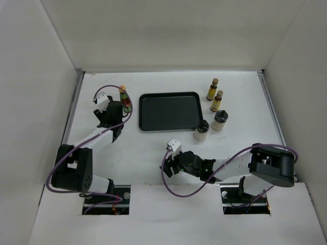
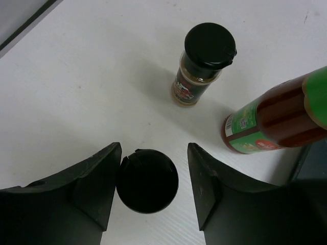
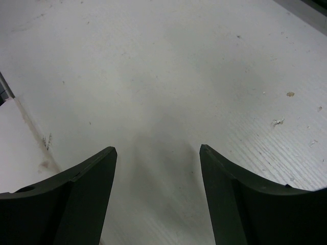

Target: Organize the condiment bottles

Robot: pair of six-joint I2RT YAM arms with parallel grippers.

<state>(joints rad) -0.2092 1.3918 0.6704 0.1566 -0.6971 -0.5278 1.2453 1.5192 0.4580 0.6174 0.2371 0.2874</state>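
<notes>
One dark bottle stands on the counter between the fingers of the left gripper, seen from above as a black cap; the cap touches one finger while a gap shows at the other, so the jaws sit loosely around it rather than pinching it. A second dark bottle stands apart beyond it, and the red bottle, with its green label, is just to the side of both, near the left edge of the tray. From above, that arm covers the two dark bottles. Right of the tray, at the far side, a slim bottle stands with a second slim bottle just beside it. Nearer, a pale jar and a second pale jar stand by the tray's near right corner. The right gripper hangs low over bare counter near the front, jaws spread apart with nothing between them.
</notes>
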